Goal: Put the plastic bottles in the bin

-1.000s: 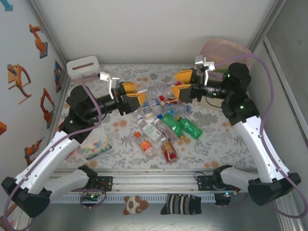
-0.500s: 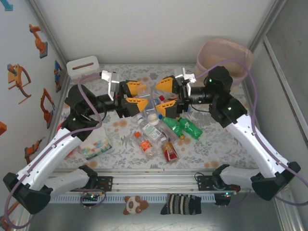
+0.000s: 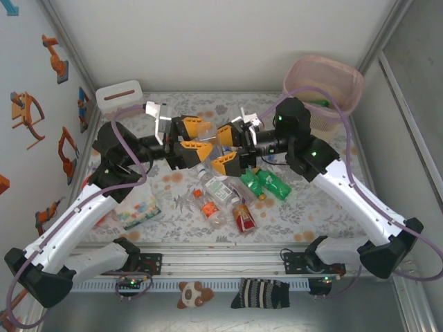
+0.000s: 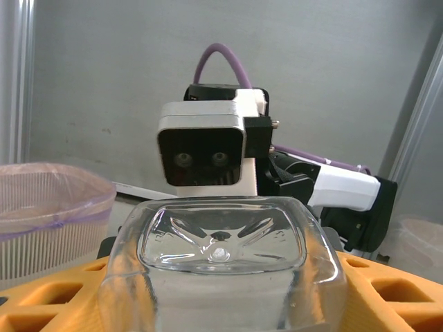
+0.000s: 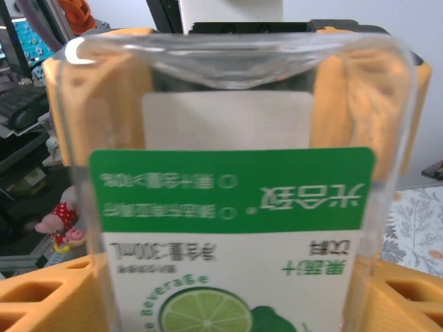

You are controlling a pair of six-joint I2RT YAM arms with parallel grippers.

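Handover above mid-table: lime-label clear bottle (image 3: 223, 140) between both grippers.
Left gripper (image 3: 206, 137) clenches its base end. Right gripper (image 3: 225, 147) straddles the label; clamped or not, cannot tell. Long axis roughly upright; bin (image 3: 348, 69) upper right, nearer the right arm.

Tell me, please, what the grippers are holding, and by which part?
The left gripper clamps a clear lime-label bottle by its sides near the base. The right gripper straddles the same bottle's body; whether it grips cannot be told.
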